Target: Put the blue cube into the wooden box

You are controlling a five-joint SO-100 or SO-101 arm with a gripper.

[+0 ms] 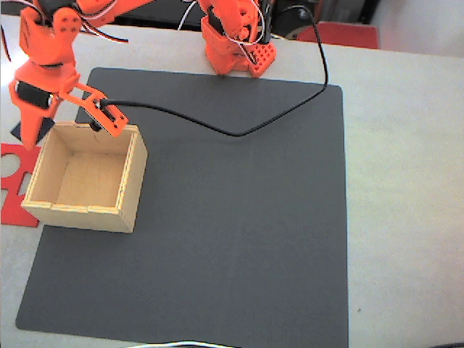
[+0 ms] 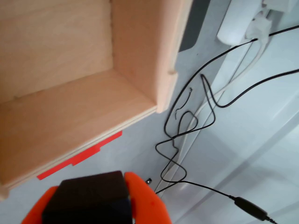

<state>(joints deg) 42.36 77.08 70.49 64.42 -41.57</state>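
At mat's left edge: square pale-plywood wooden box (image 1: 119,190); orange hand (image 1: 38,123) clamps dark blue cube (image 2: 88,198).

pincer (image 1: 45,119) over box's far-left rim | wooden box (image 1: 129,185) on dark mat (image 1: 239,232), left

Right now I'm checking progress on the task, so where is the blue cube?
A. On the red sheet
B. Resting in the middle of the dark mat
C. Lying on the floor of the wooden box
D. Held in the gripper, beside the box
D: the wrist view shows the blue cube between the orange fingers of the gripper outside the wooden box, whose floor is bare in the fixed view.
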